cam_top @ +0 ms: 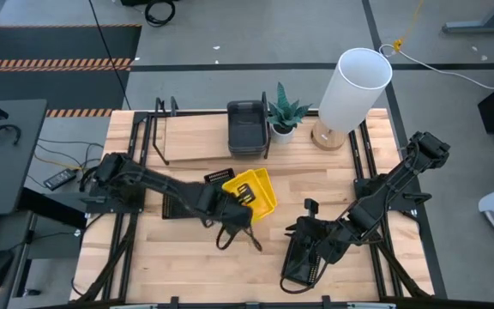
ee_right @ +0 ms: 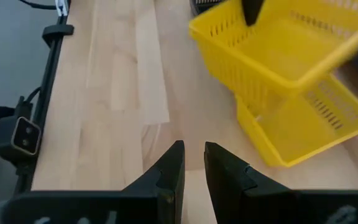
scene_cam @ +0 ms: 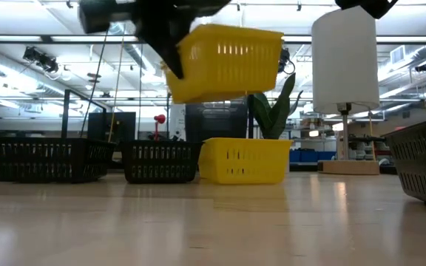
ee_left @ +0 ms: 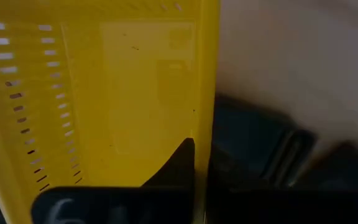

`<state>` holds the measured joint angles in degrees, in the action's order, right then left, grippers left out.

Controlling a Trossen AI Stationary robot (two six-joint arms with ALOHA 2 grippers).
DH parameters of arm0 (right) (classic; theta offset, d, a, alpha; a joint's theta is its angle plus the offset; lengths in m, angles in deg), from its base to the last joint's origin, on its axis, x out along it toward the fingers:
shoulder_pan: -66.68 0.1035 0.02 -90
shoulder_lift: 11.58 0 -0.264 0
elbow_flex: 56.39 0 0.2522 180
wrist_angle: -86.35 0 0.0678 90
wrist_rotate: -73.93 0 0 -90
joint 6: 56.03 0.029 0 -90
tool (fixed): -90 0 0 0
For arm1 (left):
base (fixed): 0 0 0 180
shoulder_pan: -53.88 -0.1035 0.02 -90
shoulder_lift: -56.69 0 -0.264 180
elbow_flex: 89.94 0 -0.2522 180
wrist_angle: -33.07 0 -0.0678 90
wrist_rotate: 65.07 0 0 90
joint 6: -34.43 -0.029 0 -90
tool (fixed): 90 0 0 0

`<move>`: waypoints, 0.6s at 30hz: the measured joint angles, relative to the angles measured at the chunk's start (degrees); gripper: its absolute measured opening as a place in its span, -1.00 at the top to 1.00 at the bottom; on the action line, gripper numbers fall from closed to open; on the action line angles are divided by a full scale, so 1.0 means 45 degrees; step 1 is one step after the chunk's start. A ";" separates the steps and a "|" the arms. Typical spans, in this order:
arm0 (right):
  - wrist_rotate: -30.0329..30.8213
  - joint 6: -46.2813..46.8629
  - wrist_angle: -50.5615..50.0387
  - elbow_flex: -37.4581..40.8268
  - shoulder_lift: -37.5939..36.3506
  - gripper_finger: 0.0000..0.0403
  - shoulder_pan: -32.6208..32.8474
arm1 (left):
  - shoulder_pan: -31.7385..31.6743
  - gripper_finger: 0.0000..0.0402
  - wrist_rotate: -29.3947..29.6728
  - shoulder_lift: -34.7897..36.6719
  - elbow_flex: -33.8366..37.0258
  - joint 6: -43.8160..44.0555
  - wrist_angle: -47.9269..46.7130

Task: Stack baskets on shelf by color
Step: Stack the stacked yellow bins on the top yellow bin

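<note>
The left gripper [cam_top: 243, 199], jaws clamped on a yellow basket's [scene_cam: 228, 59] rim, held it above another yellow basket [scene_cam: 244, 160] at table centre, while the right gripper [ee_right: 193, 163], at five o'clock, stood slightly parted, empty.

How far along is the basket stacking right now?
Done: one dark grey basket sits on the shelf. In hand: the left gripper holds a yellow basket lifted above another yellow basket. Left: black mesh baskets remain on the table; the right gripper waits empty.
</note>
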<state>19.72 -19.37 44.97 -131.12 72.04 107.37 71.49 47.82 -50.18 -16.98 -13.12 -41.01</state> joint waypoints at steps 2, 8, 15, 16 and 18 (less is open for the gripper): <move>0.0178 -0.0123 -0.0014 0.0000 0.0003 0.67 -0.0003 | -0.0469 0.93 -0.0037 0.0000 0.0000 -0.1089 0.0099; 0.0191 -0.0145 -0.0340 0.0000 0.0001 0.67 -0.0005 | -0.1587 0.93 0.0022 0.0000 0.0005 -0.3813 0.0832; 0.0186 -0.0169 -0.0781 0.0000 0.0000 0.67 -0.0005 | -0.2222 0.93 -0.0765 -0.0065 0.0005 -0.4578 0.1459; 0.0186 -0.0184 -0.0829 0.0000 0.0000 0.67 -0.0005 | -0.2229 0.93 -0.0760 -0.0148 0.0005 -0.4578 0.1555; 0.0181 -0.0189 -0.0979 0.0000 -0.0023 0.67 -0.0005 | -0.2223 0.93 -0.0812 -0.0333 0.0024 -0.4536 0.1524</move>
<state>20.53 -20.22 40.56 -131.12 71.93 107.35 61.49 44.16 -51.67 -16.87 -33.53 -34.15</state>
